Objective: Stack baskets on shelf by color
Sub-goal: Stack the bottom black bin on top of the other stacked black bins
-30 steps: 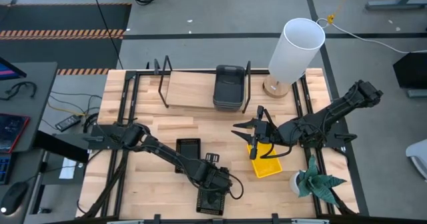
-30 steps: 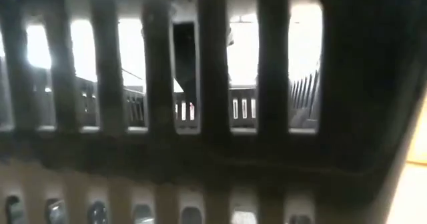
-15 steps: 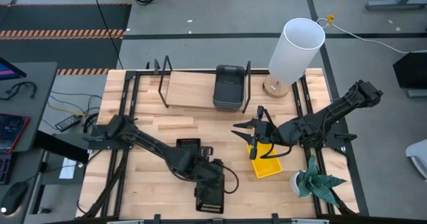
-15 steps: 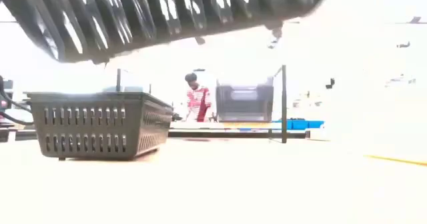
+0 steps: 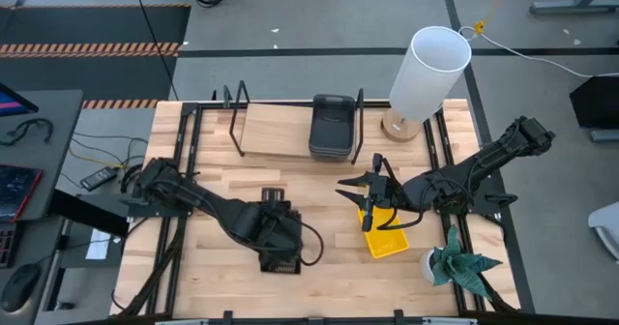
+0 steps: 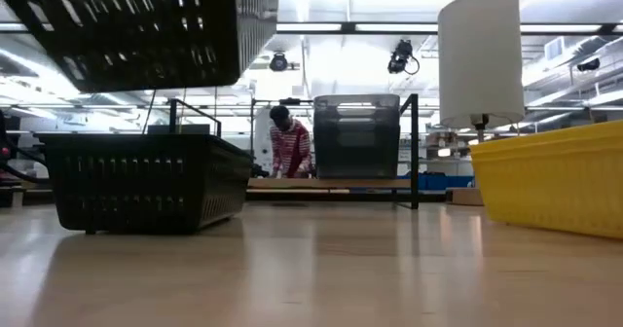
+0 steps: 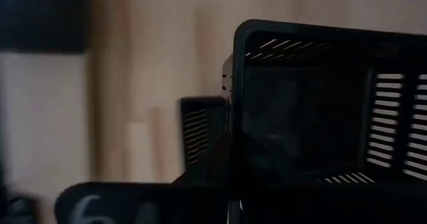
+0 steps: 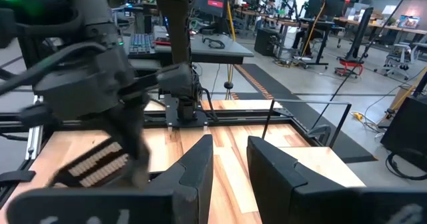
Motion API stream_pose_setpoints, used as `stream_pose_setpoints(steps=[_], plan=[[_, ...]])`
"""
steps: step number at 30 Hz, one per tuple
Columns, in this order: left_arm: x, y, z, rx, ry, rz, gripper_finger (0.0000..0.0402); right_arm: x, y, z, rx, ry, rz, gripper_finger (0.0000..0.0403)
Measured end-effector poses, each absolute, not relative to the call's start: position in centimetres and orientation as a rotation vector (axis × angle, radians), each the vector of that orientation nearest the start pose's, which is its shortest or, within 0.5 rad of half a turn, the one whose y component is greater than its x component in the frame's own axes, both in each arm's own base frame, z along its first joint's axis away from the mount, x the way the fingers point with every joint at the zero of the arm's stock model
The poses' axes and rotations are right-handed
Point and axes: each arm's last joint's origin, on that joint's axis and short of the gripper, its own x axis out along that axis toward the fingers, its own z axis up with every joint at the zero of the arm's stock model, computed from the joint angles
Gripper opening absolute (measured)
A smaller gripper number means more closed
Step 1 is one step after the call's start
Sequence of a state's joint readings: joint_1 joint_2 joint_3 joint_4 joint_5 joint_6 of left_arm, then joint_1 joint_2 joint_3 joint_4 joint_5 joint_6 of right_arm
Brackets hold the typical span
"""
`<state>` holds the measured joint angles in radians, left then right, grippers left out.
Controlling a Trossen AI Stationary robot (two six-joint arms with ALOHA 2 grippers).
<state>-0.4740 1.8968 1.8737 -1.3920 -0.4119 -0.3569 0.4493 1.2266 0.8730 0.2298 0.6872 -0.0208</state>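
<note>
Left pincer [image 5: 280, 251]: clenched on the rim of a black mesh basket [image 5: 280, 256], carrying it clear of the surface at about 6 o'clock; in the low view this basket [image 6: 146, 30] hangs tilted in the air.
Right pincer [image 5: 372, 194]: parked at about 3 o'clock above the yellow basket [image 5: 388, 236], fingers [image 8: 193, 167] apart with nothing between them.
Surface [image 5: 319, 286]: slatted wood, carrying everything.
Shelf [image 5: 276, 132]: light board with black wire end frames at 12 o'clock; its right end holds the dark grey baskets [image 5: 332, 125], seemingly stacked, and its left part looks bare.
Resting black basket [image 5: 273, 207]: sits on the surface just behind the carried one, toward 12 o'clock, apart from it.
Yellow basket, handling: it looks like thin, light plastic, probably stiff enough to lift by one wall.
Black basket, handling: likely very light and rigid, with smooth, slippery plastic; held by one edge, it tips, as the tilt suggests.
Where to hold: judging by the present grip, pinching the middle of a short wall over the rim is best, since the slots give the pads an edge.
</note>
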Motion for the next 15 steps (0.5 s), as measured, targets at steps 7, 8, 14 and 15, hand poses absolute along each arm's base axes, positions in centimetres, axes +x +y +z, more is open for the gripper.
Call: stream_pose_setpoints(steps=[7, 8, 14, 15], plan=[[32.6, -14.4, 31.5, 0.374, 1.308, 0.251, 0.0015, 25.2, 10.1, 31.2, -0.087, 0.107, -0.237, 0.0098], [32.6, -14.1, 31.5, 0.381, 1.314, 0.263, 0.0015, 25.2, 10.1, 31.2, -0.087, 0.107, -0.237, 0.0098], [32.8, -12.9, 31.5, 0.395, 1.338, 0.311, 0.0015, 25.2, 10.1, 31.2, -0.086, 0.107, -0.237, 0.0098], [32.9, -12.8, 31.5, 0.392, 1.337, 0.314, 0.0015, 25.2, 10.1, 31.2, -0.087, 0.107, -0.237, 0.0098]])
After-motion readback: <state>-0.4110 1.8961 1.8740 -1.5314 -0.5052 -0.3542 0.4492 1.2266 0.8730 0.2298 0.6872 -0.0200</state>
